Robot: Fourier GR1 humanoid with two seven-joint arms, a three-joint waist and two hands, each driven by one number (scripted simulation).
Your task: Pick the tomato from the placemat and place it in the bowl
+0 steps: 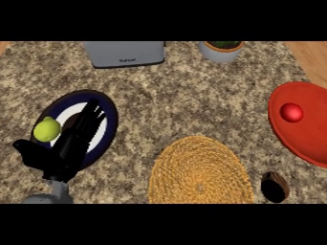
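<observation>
The left hand lies open at the lower left, fingers stretched straight over a blue-and-white plate and holding nothing. A yellow-green lime sits on that plate just beside the fingers. Further right, the round woven placemat carries nothing. Beyond it, at the lower edge, a small dark object stands on the counter; the right hand is not in view.

The tomato rests inside the red bowl, near its left wall, the only thing in it, so the task looks complete. It appears small, round, smooth and light, likely slippery and easily bruised. It is best cupped around its widest part from above. A grey toaster and a potted plant stand at the far edge of the counter.
</observation>
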